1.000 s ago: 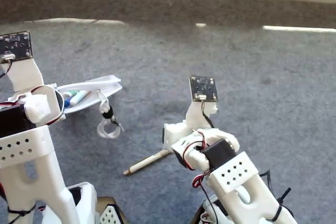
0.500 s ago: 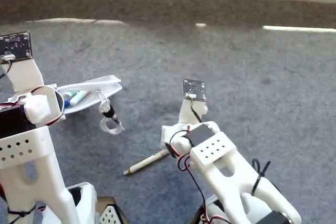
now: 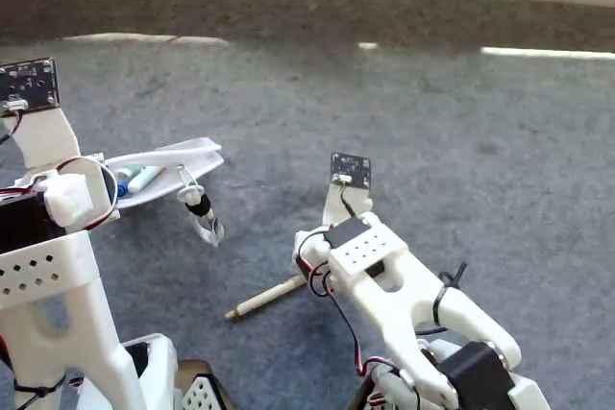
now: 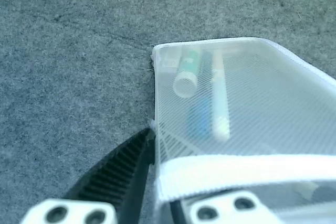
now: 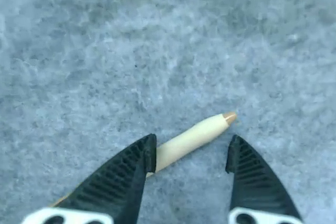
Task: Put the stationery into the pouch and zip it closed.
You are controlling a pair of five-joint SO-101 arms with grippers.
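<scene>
Clamping pouch [image 4: 262, 108], pens [image 4: 186, 74] inside: left hand [image 4: 155, 146] | right hand [image 5: 191, 145] apart astride pencil [image 5: 203, 129]

The left arm [image 3: 53, 271] and right arm [image 3: 384, 266] are white plastic with rows of little holes. Red and black wires [image 3: 333, 306] loop behind black ridged fingers [image 5: 118, 177].

Right hand [image 5: 190, 153] fingers spread; cream pen [image 5: 197, 135], tan tip, lies between them on grey carpet [image 5: 157, 51].

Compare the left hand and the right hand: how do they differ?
The left hand is shut on the pouch edge; the right hand is open and empty. The left hand is at the pouch, the right hand above the pen on the carpet. Both point downward.
</scene>
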